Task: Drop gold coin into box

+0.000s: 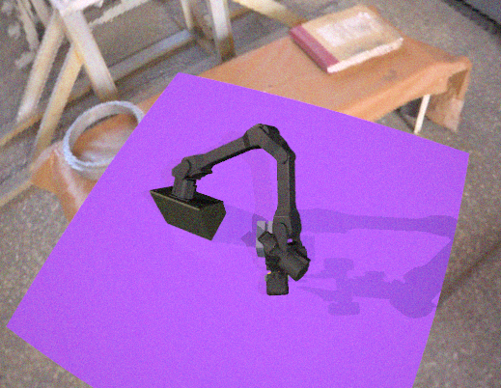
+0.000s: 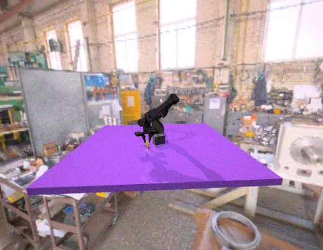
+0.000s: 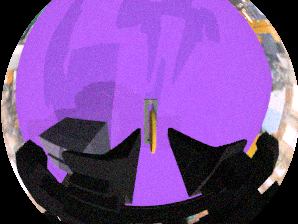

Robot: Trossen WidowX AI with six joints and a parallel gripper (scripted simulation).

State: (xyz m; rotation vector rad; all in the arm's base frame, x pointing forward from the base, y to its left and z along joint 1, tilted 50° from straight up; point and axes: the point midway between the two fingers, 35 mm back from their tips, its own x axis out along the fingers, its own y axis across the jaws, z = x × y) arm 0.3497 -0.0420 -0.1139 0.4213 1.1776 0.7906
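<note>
The gold coin (image 3: 152, 129) (image 2: 147, 145) stands on edge in its small dark holder (image 3: 149, 104) on the purple table. In the wrist view I see it edge-on as a thin yellow line. My gripper (image 3: 154, 131) (image 1: 276, 286) (image 2: 145, 142) is lowered over it, with one finger on each side of the coin and a clear gap to both, so it is open around the coin. In the top view the coin is hidden by the arm and gripper. The grey box (image 1: 260, 237) (image 2: 159, 138) (image 3: 72, 135) stands close by, partly hidden by the arm; its slot is not visible.
The arm's dark base (image 1: 189, 211) sits on the purple table (image 1: 136, 299) (image 2: 119, 174), behind and left of the gripper. A wooden bench with a book (image 1: 346, 36) and a wire coil (image 1: 95, 140) lie beyond the table's far edge.
</note>
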